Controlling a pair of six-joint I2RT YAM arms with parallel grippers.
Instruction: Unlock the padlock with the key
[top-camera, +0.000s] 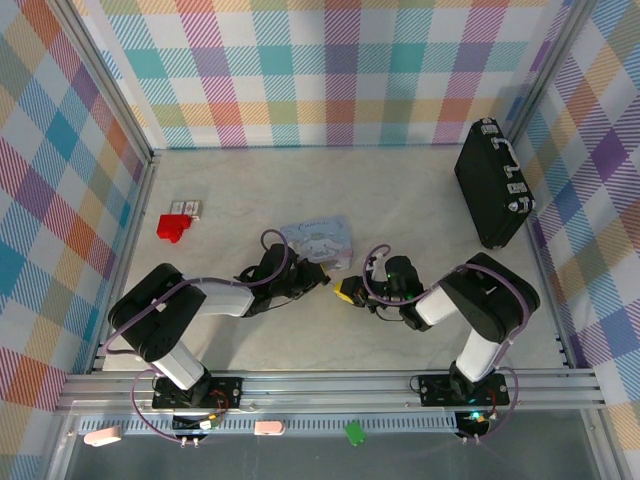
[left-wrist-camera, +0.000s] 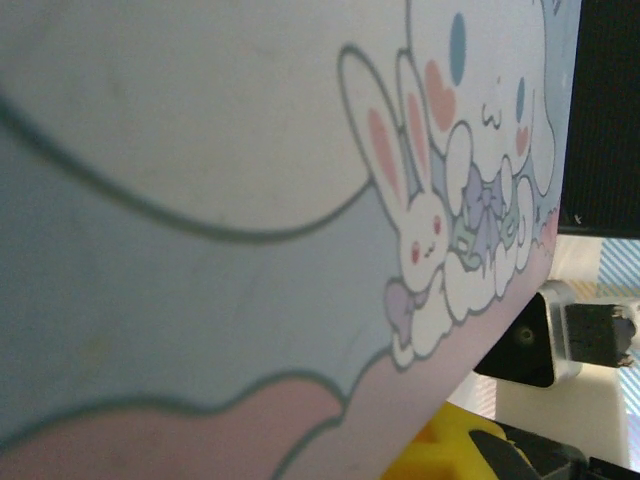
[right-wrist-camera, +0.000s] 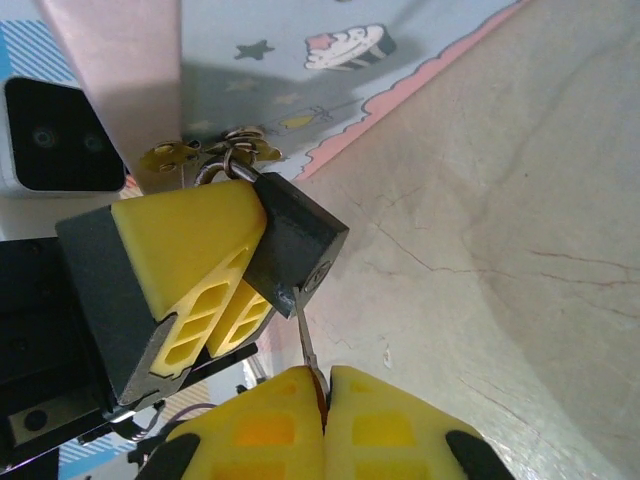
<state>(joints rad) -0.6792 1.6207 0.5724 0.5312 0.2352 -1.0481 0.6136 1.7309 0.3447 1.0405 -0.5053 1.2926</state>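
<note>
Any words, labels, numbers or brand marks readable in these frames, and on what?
None can be read.
Light blue tin: cartoon pictures only (rabbit, cupcake, stars), no words.
Small packet by the red block: print too small to read.
Padlock: no marking visible.

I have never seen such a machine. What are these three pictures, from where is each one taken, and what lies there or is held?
These are two robot arms fixed at the near edge of a table. One picture looks down from above. The other two come from a small camera on each arm's wrist.

On the table lie a light blue tin, a black case and a red block. A small dark padlock hangs at the tin's latch.

In the right wrist view, the left gripper seems to pinch the padlock. The right gripper is shut on the key, whose tip meets the padlock's underside.
</note>
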